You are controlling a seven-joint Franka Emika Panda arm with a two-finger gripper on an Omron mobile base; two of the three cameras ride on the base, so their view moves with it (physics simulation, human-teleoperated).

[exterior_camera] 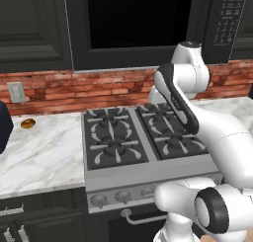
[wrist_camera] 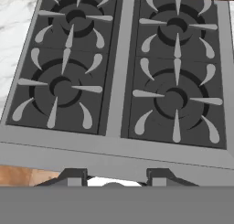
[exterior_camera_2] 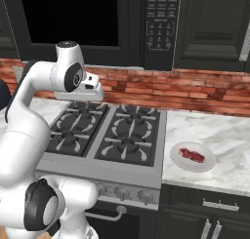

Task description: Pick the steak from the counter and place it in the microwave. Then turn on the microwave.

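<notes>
Left base view: your arm [exterior_camera: 197, 117] hangs over the stove [exterior_camera: 143, 137] at centre, far from any grab. A small orange item [exterior_camera: 27, 123] at left on the worktop [exterior_camera: 39, 157] is not your target; reaching for it would waste the pick.

Right base view: the steak [exterior_camera_2: 192, 155] lies on a white plate [exterior_camera_2: 207, 166] at lower right, well apart from the arm. The microwave [exterior_camera_2: 161, 23] door at top looks closed, so it blocks placing.

Hand view: the jaws [wrist_camera: 114, 177] at bottom are open and empty.
</notes>
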